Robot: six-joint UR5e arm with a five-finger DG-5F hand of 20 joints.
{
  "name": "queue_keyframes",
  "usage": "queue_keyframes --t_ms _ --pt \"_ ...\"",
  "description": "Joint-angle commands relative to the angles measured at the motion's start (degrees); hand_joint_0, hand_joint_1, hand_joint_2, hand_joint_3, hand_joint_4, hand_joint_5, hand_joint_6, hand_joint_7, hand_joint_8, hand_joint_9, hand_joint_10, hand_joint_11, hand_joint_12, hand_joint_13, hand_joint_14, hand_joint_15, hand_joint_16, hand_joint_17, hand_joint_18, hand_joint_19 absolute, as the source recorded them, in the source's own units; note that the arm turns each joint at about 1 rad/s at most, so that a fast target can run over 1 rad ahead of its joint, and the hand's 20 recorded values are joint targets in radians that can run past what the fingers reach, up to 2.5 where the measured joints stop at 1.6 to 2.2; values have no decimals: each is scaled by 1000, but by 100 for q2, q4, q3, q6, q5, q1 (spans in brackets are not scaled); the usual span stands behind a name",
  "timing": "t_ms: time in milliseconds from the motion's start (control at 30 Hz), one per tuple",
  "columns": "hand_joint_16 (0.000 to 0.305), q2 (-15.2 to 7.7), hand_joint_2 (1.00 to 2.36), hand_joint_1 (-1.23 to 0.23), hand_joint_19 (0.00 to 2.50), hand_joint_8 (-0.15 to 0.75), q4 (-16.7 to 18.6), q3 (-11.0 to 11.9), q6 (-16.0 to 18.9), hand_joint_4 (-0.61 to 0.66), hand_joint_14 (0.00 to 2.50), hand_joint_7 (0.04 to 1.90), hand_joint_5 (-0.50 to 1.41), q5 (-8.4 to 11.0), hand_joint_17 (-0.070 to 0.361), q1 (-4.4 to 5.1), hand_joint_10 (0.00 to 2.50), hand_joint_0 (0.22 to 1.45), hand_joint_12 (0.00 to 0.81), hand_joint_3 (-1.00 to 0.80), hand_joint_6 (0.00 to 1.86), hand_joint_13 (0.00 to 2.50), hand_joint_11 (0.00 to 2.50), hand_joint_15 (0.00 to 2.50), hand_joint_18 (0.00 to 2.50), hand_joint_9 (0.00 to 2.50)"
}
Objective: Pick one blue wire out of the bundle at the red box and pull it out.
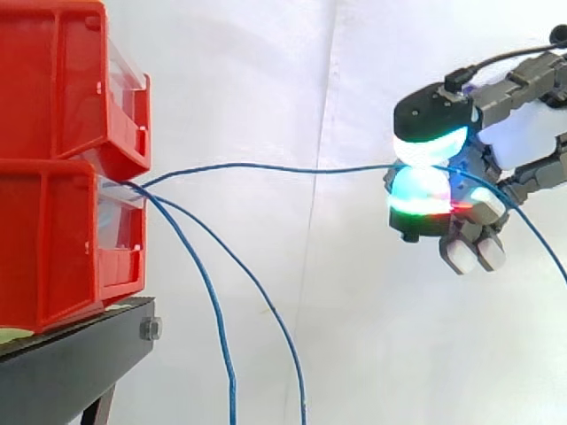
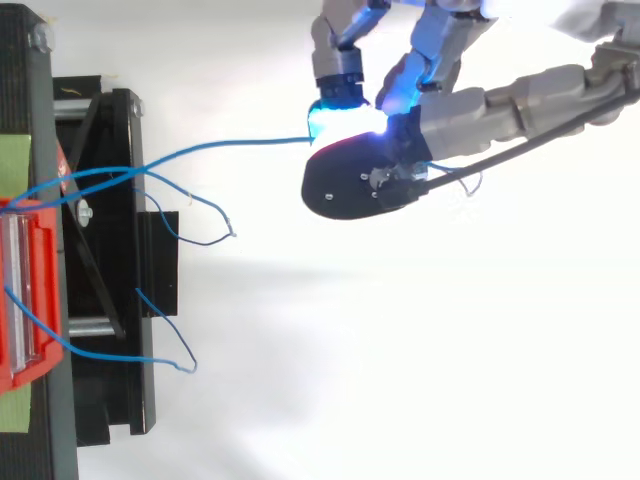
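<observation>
White curtain [image 1: 372, 336] backs the red box [image 1: 53, 248] at nine o'clock, whose bundle [image 1: 211, 297] droops while one blue wire [image 1: 266, 166] runs taut toward three o'clock, pinched between fingers [image 1: 423, 190] of the hand [image 1: 523, 133] to draw it free.

text: none legible | labels, numbers, signs: none legible | checked: red bins [image 1: 62, 159], black stand [image 1: 62, 372]

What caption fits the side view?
Hand pinching one blue wire stretched level from the red bins, two more wires hanging.
</observation>
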Motion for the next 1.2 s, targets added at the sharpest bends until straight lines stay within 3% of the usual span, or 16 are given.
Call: queue_keyframes --t_ms 0,67,667,700,833,867,1033,1167 --pt "58 -6 1017 -730 547 429 -66 4 -172 208 12 1047 -116 49 131 -19 14 607 466 -47 921 907 784 421 903 1180" --pt "58 -6 1017 -730 545 428 -48 -5 -224 210 12 1043 -116 102 131 -54 15 606 467 -43 921 906 783 428 901 1176" --pt "58 -15 1017 -726 549 426 66 -93 -268 210 12 1040 -117 120 130 -45 15 607 467 -45 924 897 779 426 896 1168" --pt "58 -6 1017 -726 547 428 162 -339 -224 208 14 1042 -117 111 130 -45 15 607 466 -44 924 897 785 422 896 1167" --pt "58 -6 1018 -725 541 431 655 -647 -198 207 12 1037 -118 111 131 -10 12 607 466 -41 925 898 784 423 897 1167" --pt "58 -6 1017 -724 540 427 1402 -743 -172 207 12 1037 -118 102 130 -1 12 608 467 -45 925 897 782 429 896 1168" --pt "58 12 1018 -723 540 428 1560 -717 -172 206 12 1035 -118 58 130 -28 12 607 466 -41 926 895 785 423 895 1163" --pt "58 12 1017 -721 537 426 1349 -726 -145 207 12 1033 -117 -56 131 -54 14 607 466 -41 926 895 776 426 894 1164"
